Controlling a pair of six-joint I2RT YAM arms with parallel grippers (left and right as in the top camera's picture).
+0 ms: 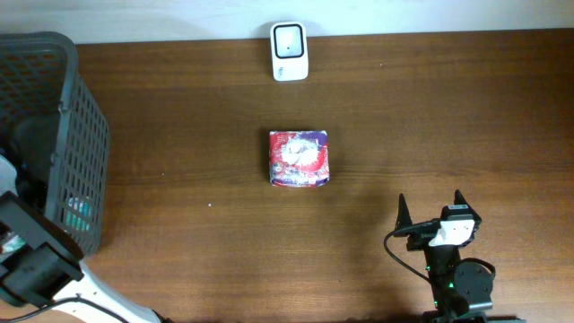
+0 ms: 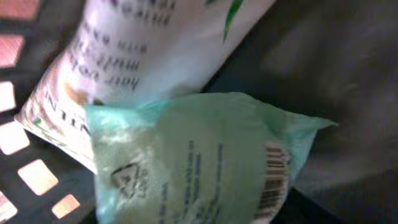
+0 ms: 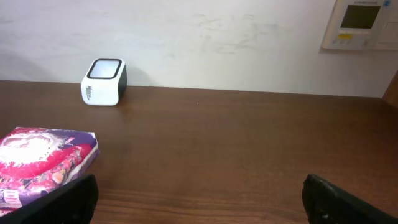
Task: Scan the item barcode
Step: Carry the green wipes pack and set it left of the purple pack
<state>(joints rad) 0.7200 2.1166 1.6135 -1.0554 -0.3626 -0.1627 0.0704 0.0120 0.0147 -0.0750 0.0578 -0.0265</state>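
Possibly the left end effector point(image 1: 30, 142), grip untellable in the 9 o'clock basket point(image 1: 90, 161), snags the adjoining pale green pouch point(image 2: 155, 50); right end effector point(image 1: 430, 199) spread

Dark brown wood-grain table point(image 1: 448, 117). White, faintly scuffed wall point(image 3: 217, 43) rises directly behind the table's far edge. Beige control panel point(image 3: 362, 23) with small display on the wall, above the table's far right. Light even.
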